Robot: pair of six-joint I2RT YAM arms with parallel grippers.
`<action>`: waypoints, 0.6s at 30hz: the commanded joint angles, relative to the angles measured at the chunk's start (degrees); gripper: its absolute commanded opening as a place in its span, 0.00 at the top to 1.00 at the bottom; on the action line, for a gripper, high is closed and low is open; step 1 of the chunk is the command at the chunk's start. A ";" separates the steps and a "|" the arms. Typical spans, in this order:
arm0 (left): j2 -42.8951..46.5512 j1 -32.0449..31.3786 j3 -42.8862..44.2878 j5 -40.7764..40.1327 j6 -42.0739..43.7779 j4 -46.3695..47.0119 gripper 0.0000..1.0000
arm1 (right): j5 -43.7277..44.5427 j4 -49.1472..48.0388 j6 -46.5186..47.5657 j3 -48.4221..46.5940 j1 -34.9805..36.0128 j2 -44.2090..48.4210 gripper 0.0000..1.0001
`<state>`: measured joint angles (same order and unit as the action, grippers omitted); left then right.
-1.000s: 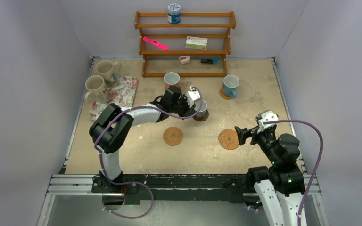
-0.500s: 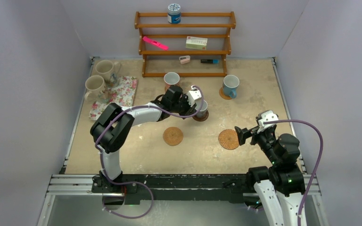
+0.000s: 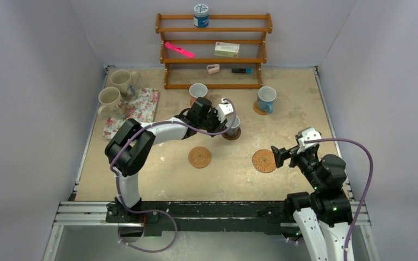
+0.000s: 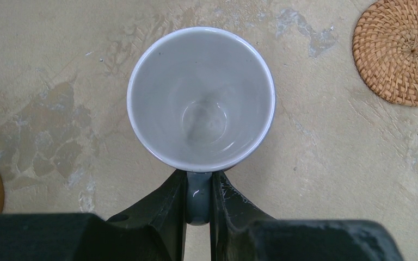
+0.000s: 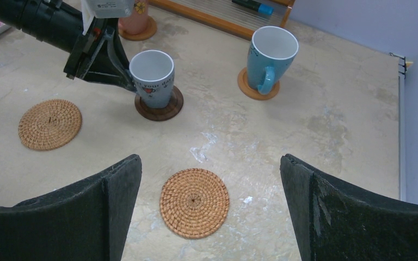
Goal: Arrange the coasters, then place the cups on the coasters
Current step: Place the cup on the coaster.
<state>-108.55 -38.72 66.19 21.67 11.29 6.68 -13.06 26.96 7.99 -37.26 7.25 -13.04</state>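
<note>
Mottled beige bench (image 3: 305, 103): near its middle the grey mug (image 4: 201, 98) stands on the dark coaster (image 5: 166, 111), left fingers (image 4: 166, 209) pinching its handle. Right fingers (image 5: 87, 217) spread wide, empty, above a woven coaster (image 5: 194, 202).

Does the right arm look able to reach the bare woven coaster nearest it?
Probably yes: the right pincer stands open close to that woven coaster, nothing rests on it, and the left pincer grips the small grey cup farther back.
</note>
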 commanded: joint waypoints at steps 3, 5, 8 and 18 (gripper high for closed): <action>0.25 -0.30 2.72 1.02 0.72 1.92 0.91 | -0.99 -0.66 0.40 0.17 0.31 0.64 0.01; 0.21 -0.30 2.79 1.07 0.82 1.73 0.89 | -1.00 -0.66 0.45 0.13 0.31 0.64 0.01; 0.20 -0.30 2.84 1.30 0.94 1.55 0.86 | -0.96 -0.64 0.47 0.17 0.36 0.61 0.01; 0.25 -0.35 3.28 1.66 0.96 0.78 0.82 | -1.02 -0.68 0.49 0.16 0.31 0.54 0.01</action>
<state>-108.64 -38.72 66.65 21.74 11.57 5.89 -13.06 26.96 7.99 -37.26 7.25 -13.04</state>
